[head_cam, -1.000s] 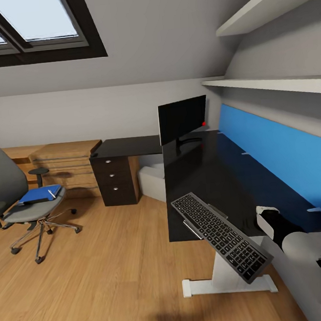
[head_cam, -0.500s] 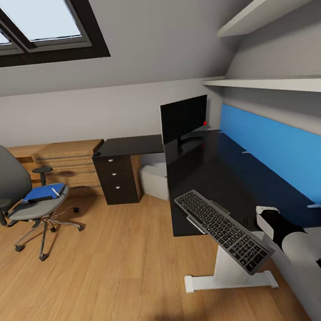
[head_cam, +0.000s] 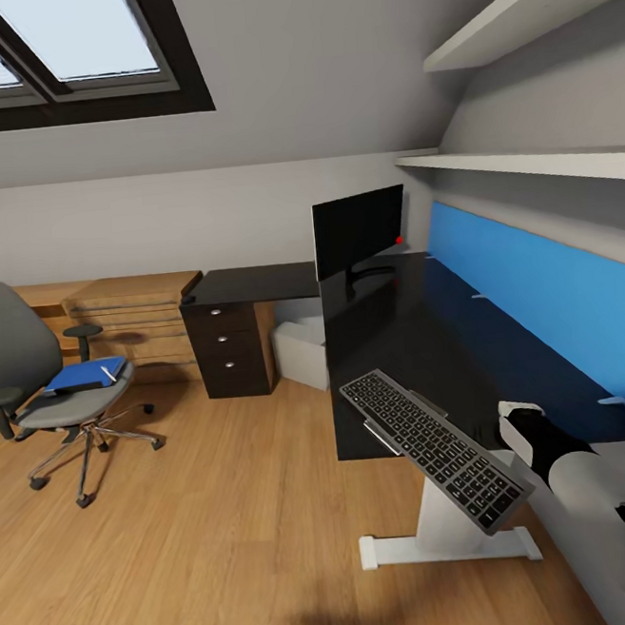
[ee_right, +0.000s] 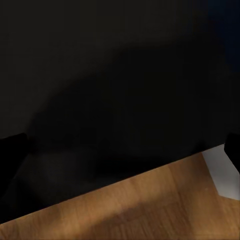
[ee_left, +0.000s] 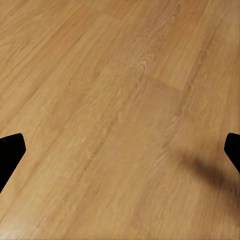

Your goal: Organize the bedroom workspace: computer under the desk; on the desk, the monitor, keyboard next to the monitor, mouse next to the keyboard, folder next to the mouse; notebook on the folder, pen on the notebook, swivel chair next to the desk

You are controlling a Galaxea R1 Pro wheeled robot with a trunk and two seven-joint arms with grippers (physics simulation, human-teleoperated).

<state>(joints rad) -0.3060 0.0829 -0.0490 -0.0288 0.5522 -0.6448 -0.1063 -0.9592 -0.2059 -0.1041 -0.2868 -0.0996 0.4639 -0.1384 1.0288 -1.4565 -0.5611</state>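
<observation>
The black desk (head_cam: 401,342) runs along the blue wall panel, with the monitor (head_cam: 359,231) upright at its far end. The white computer (head_cam: 302,352) sits under it. The dark keyboard (head_cam: 431,446) lies tilted across the desk's near corner, its near end past the edge. Beside it is my right arm (head_cam: 556,456). In its wrist view my right gripper (ee_right: 120,150) is open above the desktop's edge. My left gripper (ee_left: 120,150) hangs open over bare floor. At the left, the swivel chair (head_cam: 32,378) carries the blue folder (head_cam: 82,376) with a thin white pen (head_cam: 103,375) on it. I cannot make out the mouse or notebook.
A light wooden drawer chest (head_cam: 132,325) stands against the back wall between chair and desk. The desk's dark drawers (head_cam: 225,349) and white pedestal foot (head_cam: 440,549) reach the floor. Wall shelves (head_cam: 527,163) hang over the desk. Open wood floor (head_cam: 209,533) lies between me and the chair.
The whole picture shifted slightly to the right between one second and half a second ago, so the camera moved. Since then nothing has visibly moved.
</observation>
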